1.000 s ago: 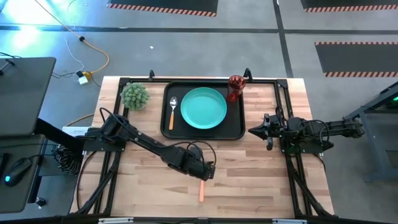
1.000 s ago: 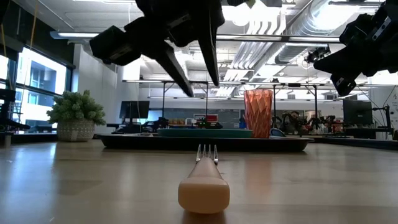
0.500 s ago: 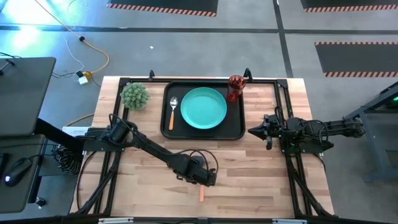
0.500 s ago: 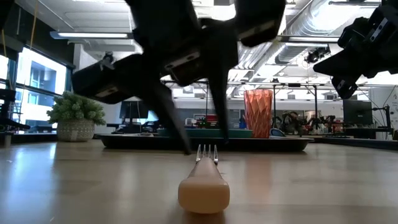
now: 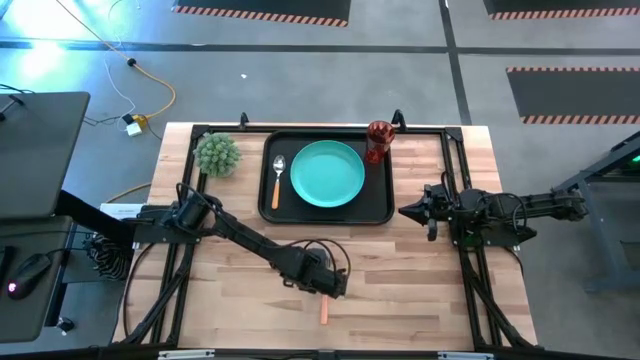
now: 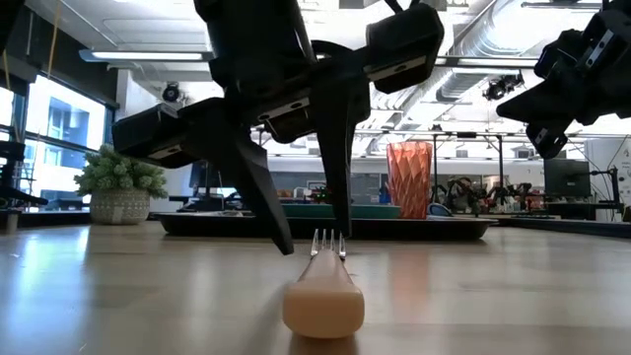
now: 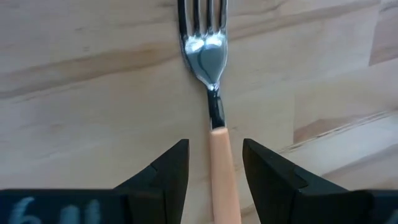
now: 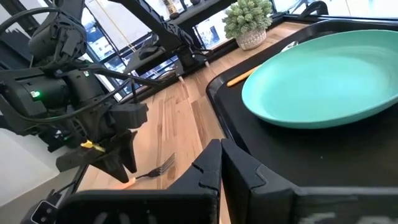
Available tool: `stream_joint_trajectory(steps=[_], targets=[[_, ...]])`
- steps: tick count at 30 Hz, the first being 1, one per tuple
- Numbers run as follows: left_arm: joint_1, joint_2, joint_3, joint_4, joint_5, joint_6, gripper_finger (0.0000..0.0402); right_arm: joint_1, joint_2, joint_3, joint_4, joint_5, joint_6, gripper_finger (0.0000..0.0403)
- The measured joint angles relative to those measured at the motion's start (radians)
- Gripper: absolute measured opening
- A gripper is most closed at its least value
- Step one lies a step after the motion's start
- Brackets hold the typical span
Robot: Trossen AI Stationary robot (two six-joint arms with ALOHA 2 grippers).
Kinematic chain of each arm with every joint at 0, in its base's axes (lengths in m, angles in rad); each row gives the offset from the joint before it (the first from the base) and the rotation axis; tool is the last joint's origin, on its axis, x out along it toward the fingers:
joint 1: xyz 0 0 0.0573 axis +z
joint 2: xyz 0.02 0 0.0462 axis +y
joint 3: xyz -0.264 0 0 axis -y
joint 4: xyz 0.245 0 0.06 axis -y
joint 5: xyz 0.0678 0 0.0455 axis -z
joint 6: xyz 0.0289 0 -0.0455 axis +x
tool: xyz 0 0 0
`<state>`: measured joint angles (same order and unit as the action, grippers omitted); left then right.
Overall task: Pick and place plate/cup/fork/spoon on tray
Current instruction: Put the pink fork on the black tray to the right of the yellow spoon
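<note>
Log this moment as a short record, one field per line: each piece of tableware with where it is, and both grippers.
tray: black tray at the table's far side
plate: turquoise plate lying in the tray's middle
spoon: spoon in the tray, beside the plate
cup: dark-red cup upright at the tray's far right corner
fork: fork flat on the bare wood, outside the tray
left gripper: left gripper open, fingers astride the fork's handle, not closed on it
right gripper: right gripper shut, off the tray's right side, holding nothing
potted plant: potted plant left of the tray
</note>
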<state>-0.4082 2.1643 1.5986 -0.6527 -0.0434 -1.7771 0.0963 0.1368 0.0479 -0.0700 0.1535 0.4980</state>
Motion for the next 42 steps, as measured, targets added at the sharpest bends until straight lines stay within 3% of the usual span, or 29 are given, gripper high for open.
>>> stream_joint_trajectory(steps=[14,24,42], targets=[[0.000,0.041,0.005,0.038,0.008,0.000,0.0140,0.000,0.006,0.000,0.000,0.001,0.000,0.0000],[0.002,0.050,0.008,-0.071,0.010,0.028,0.0138,0.000,0.012,0.000,0.000,0.002,0.000,0.0000],[0.020,0.051,0.005,-0.202,0.025,0.183,0.0041,0.000,0.013,0.000,0.000,0.001,0.000,0.0000]])
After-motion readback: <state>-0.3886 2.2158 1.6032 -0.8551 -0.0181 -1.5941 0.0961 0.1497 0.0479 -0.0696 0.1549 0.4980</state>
